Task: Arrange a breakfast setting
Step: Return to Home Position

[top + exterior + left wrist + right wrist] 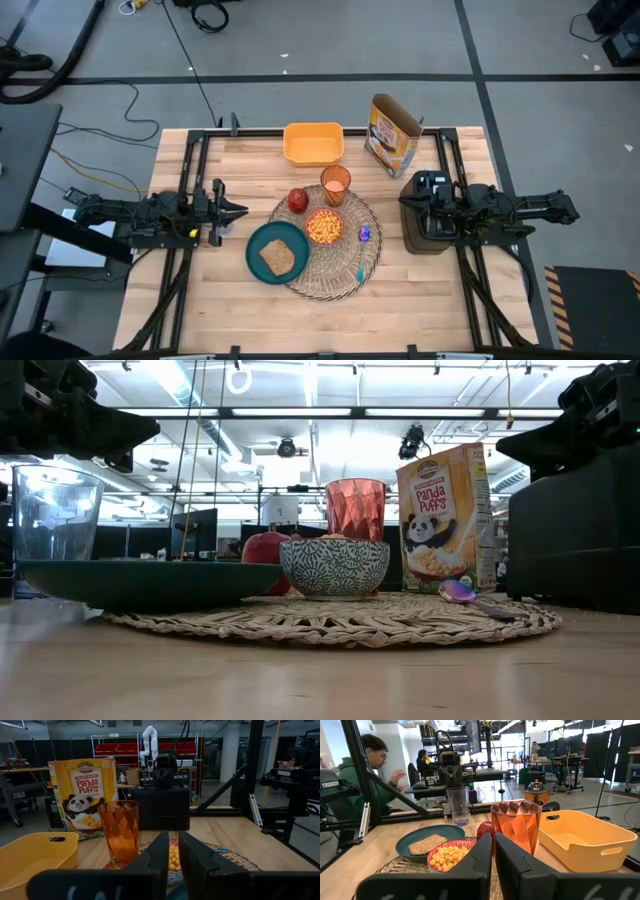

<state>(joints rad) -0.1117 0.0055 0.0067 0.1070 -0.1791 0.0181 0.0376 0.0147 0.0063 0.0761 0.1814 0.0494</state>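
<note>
From above, the setting looks complete. I judge the step in hand to be parking the arms, which calls only for settling clear of the dishes. The left hand [232, 212] sits centre-left and the right hand [405, 203] centre-right, over the black toaster [428, 238].

At frame centre the placemat [335, 277] carries the teal plate [254, 250] with the toast slice [277, 258] at lower left. The pink bowl [307, 228], mid-mat, is full of cereal puffs. The red apple [298, 200] and orange cup [335, 185] are at the mat's top edge, and the blue utensil [364, 235] is right of the bowl. The yellow tub [290, 150] above is empty.

The low view does not show whether the cup holds anything.

In the left wrist view, the fingers [156, 857] are nearly together, gripping nothing.

In the right wrist view, the fingers [480, 855] are likewise close and empty.
</note>
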